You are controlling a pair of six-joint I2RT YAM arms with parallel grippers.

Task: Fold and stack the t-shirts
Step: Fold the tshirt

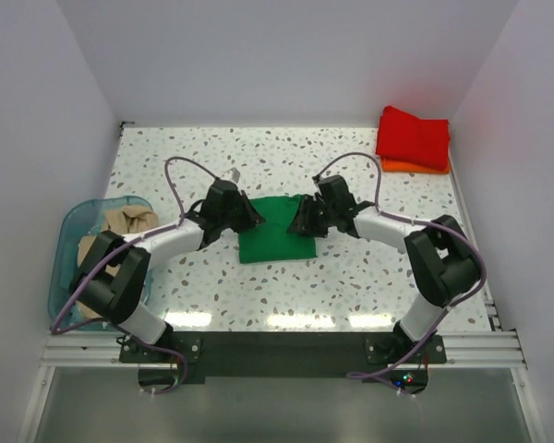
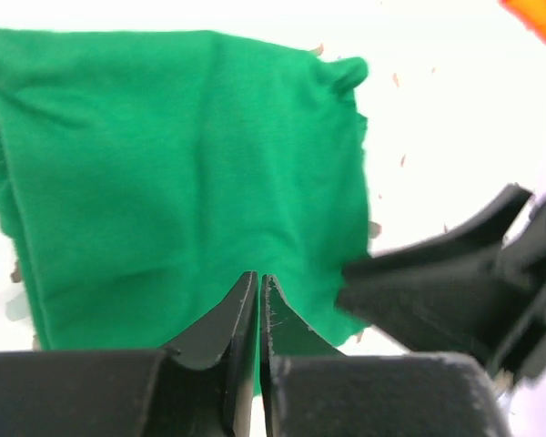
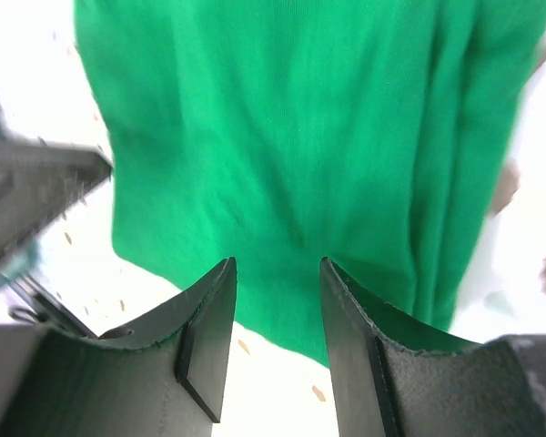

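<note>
Left pincer (image 2: 257, 280) narrow, its two black fingers drawn almost together with only a thin slit between them, tips over the near edge of the green t-shirt (image 1: 277, 242). No cloth is pinched in that slit. Right pincer (image 3: 278, 266) stands moderately wide, a clear gap between its fingers, poised over the opposite edge of the same shirt with nothing gripped.

In the overhead view the two pincers face each other across the cloth, the left at 9 o'clock of the shirt and the right at 3 o'clock. The green t-shirt lies folded into a rough rectangle at the middle of the speckled worktop (image 1: 369, 277), with a layered fold along one side in the right wrist view.

At 1 o'clock, in the far right corner, the red t-shirt (image 1: 414, 134) sits folded on top of the orange t-shirt (image 1: 415, 168), of which only a thin strip shows along the near edge. At 9 o'clock, at the left edge of the worktop, a translucent teal bin (image 1: 69, 277) holds the crumpled beige t-shirt (image 1: 129, 221), beside the left arm.
</note>
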